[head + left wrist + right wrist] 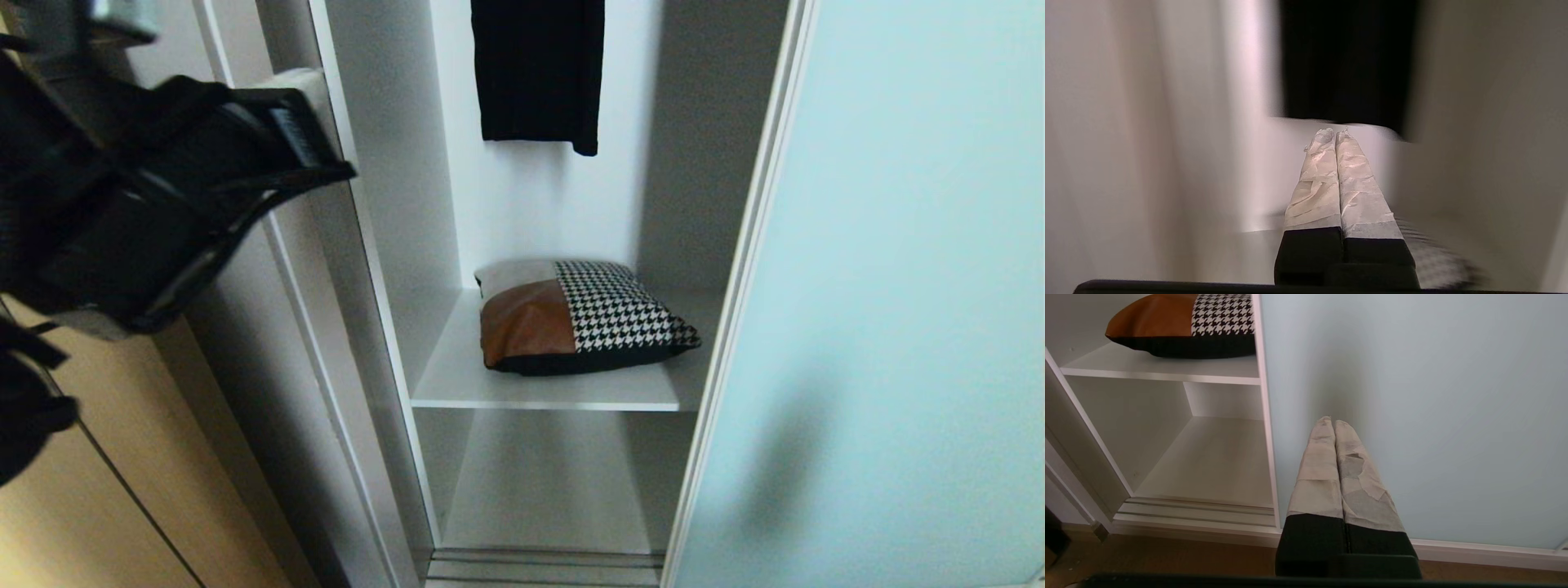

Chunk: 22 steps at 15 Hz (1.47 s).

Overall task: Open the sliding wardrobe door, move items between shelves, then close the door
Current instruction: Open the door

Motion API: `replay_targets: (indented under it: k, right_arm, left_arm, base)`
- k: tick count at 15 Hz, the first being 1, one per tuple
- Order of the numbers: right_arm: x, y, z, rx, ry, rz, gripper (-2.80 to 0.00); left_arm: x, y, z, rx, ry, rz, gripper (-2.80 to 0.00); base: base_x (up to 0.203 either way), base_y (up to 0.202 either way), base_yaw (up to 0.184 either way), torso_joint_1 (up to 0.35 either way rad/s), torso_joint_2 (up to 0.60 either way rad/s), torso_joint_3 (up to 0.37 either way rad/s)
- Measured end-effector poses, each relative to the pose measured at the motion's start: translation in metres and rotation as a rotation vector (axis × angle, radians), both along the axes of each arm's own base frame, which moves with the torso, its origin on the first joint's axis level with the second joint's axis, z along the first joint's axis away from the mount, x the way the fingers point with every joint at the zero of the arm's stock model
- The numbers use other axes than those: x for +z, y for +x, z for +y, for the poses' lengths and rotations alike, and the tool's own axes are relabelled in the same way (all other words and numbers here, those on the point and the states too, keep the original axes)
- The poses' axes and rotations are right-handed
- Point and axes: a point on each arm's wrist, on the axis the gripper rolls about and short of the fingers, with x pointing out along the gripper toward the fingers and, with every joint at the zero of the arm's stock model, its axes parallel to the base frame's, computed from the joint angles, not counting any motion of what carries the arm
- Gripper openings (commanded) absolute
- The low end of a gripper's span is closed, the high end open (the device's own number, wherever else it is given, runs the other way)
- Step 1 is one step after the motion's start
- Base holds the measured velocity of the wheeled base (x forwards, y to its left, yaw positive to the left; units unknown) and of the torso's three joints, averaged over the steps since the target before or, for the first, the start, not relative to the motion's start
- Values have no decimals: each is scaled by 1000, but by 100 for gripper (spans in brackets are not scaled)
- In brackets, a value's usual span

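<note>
With the sliding wardrobe door (882,286) open and the cushion (584,317) on the upper shelf (547,392), I judge transfer is next: left gripper (1335,136), jaws closed and empty, must open; right gripper (1334,426) idles closed

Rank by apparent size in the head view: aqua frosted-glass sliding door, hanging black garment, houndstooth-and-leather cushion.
1. Pale aqua frosted-glass sliding door, by far the largest, though nearest the camera.
2 and 3. Houndstooth, tan leather and white cushion and plain black hanging garment look alike; the garment is cropped at the top.
</note>
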Motion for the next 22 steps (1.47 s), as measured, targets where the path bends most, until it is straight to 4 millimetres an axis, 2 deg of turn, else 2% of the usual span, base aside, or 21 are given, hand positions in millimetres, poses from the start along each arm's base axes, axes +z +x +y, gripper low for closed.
replay_targets:
  k: [2,4,7,10,12,14,18,22]
  right_arm:
    - [0,0,0,0,0,0,-280]
    - [0,0,0,-1,0,0,-280]
    - [0,0,0,-1,0,0,-280]
    - [0,0,0,0,0,0,-280]
    - [0,0,0,0,0,0,-280]
    - [0,0,0,0,0,0,-280]
    - [0,0,0,-1,0,0,-280]
    - [0,0,0,0,0,0,-280]
  left_arm:
    - [2,-38,41,122,2,14,-280]
    - [-8,-85,67,207,4,29,-280]
    - [-37,-161,86,268,0,45,-280]
    - [-78,-218,93,296,-19,115,-280]
    - [-117,-237,95,343,-25,212,-280]
    - [-152,-247,95,367,-26,253,-280]
    - [-220,-251,92,274,32,324,-280]
    - [-242,-254,89,122,54,425,-280]
  base:
    - [0,0,0,0,0,0]
    - [0,0,0,0,0,0]
    - [0,0,0,0,0,0]
    - [0,0,0,0,0,0]
    - [0,0,0,0,0,0]
    - [0,0,0,0,0,0]
    - [0,0,0,0,0,0]
    - [0,0,0,0,0,0]
